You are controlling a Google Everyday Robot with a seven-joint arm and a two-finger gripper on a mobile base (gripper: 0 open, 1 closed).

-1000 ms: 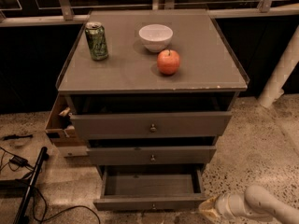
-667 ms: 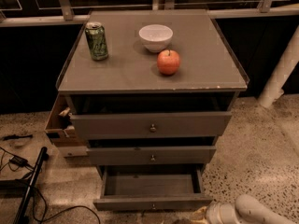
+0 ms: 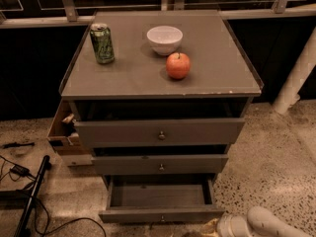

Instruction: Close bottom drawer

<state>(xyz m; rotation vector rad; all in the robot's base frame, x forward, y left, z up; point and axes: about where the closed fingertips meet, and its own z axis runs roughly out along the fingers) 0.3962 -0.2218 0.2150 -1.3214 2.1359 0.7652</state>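
Note:
The bottom drawer (image 3: 160, 214) is the lowest grey front of the cabinet. It is pulled far out, and its empty inside (image 3: 160, 194) shows from above. Its small round knob sits at the front's centre, at the picture's lower edge. My gripper (image 3: 200, 231) is at the bottom edge of the view, just below and right of the drawer front, on the end of a white arm (image 3: 266, 223) that comes in from the lower right. Most of the gripper is cut off by the picture's edge.
The middle drawer (image 3: 160, 164) and top drawer (image 3: 159, 131) stand slightly out. On the cabinet top are a green can (image 3: 102, 43), a white bowl (image 3: 164, 39) and a red apple (image 3: 177, 65). A cardboard box (image 3: 63, 132) stands at the left. Cables and a black pole (image 3: 30, 196) lie on the floor at left.
My arm has moved left and down along the floor, bringing the gripper from right of the bottom drawer to just below its front.

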